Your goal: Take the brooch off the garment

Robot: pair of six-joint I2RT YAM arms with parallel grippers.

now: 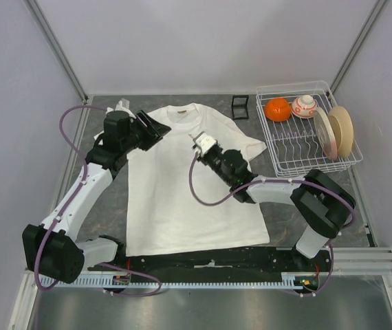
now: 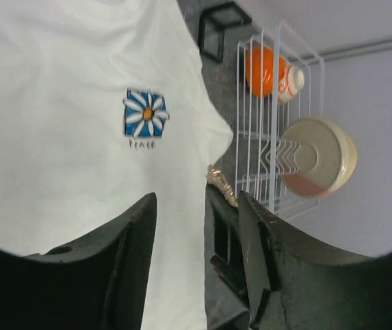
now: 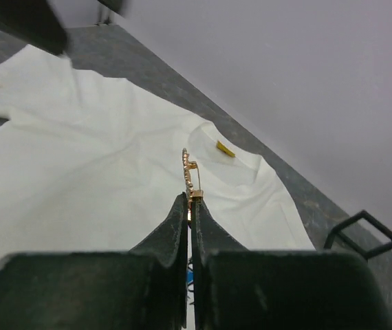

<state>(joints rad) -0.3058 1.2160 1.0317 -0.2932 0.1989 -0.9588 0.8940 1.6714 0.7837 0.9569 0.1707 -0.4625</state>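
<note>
Two black fingers of the right gripper (image 3: 190,203) are pressed together on the base of a small gold brooch (image 3: 186,167). The brooch stands upright from their tips, with its thin pin wire just beside it. Beyond and below those tips lies the white short-sleeved T-shirt (image 3: 100,158), spread flat on the dark grey table (image 1: 106,206). The pin is up in the air, clear of the cloth. Past the brooch, up at the collar, sits the tan neck label (image 3: 225,148). Well off to this gripper's right, a black square frame (image 3: 361,237) stands on the table beyond the shirt.

The left gripper (image 2: 196,206) hangs over the shirt near the other shoulder, its jaws well apart and gripping nothing. In its own camera the blue-and-white flower print (image 2: 146,115) lies ahead of one finger, and the brooch's gold edge shows ahead, between the two fingers. Farther off, beyond the other finger, a white wire dish rack (image 2: 271,172) holds an orange round object (image 2: 261,69), a red-and-white bowl (image 2: 292,81) and beige plates (image 2: 320,158) standing on edge.
</note>
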